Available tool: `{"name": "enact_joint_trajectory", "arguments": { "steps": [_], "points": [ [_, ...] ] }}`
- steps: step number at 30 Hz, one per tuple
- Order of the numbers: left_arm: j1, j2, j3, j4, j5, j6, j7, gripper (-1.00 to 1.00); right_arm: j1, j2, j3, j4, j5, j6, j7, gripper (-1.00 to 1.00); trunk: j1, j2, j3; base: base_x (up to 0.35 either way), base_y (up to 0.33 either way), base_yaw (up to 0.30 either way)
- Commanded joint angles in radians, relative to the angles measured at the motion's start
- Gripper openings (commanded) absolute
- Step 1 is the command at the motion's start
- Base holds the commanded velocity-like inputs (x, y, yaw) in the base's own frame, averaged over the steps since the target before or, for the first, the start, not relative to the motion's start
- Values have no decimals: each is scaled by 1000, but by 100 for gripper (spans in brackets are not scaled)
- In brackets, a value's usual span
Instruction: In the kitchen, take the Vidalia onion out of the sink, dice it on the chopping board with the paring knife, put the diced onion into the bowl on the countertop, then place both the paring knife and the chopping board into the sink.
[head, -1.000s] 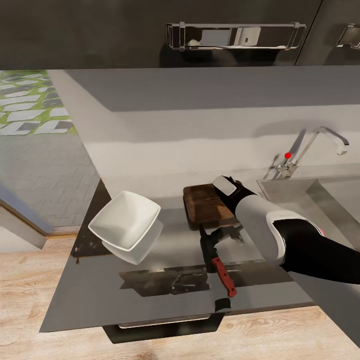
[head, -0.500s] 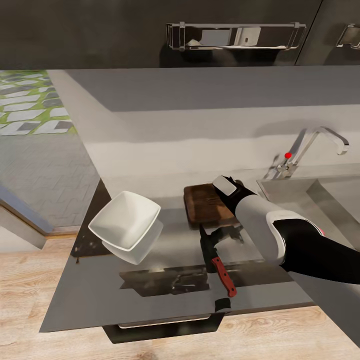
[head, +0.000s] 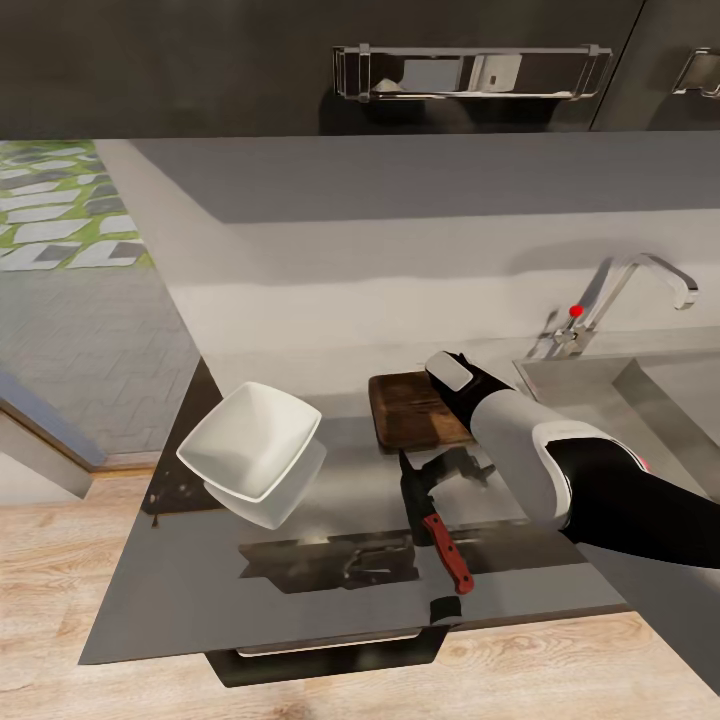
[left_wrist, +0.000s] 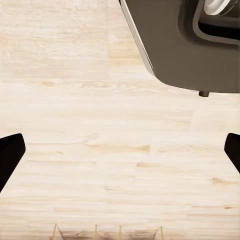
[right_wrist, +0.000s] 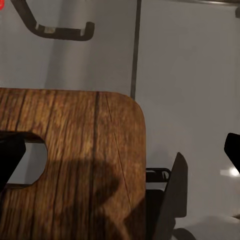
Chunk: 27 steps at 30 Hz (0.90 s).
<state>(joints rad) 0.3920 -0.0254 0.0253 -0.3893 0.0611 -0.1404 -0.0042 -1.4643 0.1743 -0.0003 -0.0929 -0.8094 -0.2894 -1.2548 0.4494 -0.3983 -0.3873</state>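
The dark brown chopping board (head: 412, 412) lies on the glossy countertop (head: 300, 590) left of the sink (head: 665, 395). My right forearm (head: 520, 450) reaches over the board's right end. In the right wrist view my right gripper (right_wrist: 121, 151) hangs open above the board (right_wrist: 75, 150), whose slot handle (right_wrist: 27, 162) lies by one finger (right_wrist: 10, 156). The paring knife (head: 440, 530) lies in front of the board, red handle toward me, and its dark blade (right_wrist: 170, 200) shows beside the board. The white bowl (head: 250, 440) stands at the left. The Vidalia onion is out of view. My left gripper (left_wrist: 120, 150) is open over wooden floor.
A curved chrome tap (head: 640, 280) with a red knob (head: 576, 311) stands behind the sink. Dark wall cabinets with a bar handle (head: 470, 72) hang above. The counter ends at the left, past the bowl. My dark base (left_wrist: 185, 45) shows in the left wrist view.
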Motion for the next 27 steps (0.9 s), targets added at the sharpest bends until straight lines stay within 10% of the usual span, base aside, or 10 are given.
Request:
{"name": "enact_joint_trajectory", "arguments": {
  "steps": [1, 17, 27],
  "points": [
    [1, -1, 2, -2, 6, -1, 0, 100, -1, 0, 0, 0, -2, -5, -2, 100, 1, -2, -2, 0, 0, 0],
    [1, -1, 2, -2, 6, -1, 0, 100, -1, 0, 1, -51, -2, -2, -21, 100, 1, -2, -2, 0, 0, 0],
    [1, -1, 2, -1, 6, -1, 0, 100, -1, 0, 7, -303, 2, 96, -183, 100, 1, -2, -2, -92, 0, 0]
  ]
}}
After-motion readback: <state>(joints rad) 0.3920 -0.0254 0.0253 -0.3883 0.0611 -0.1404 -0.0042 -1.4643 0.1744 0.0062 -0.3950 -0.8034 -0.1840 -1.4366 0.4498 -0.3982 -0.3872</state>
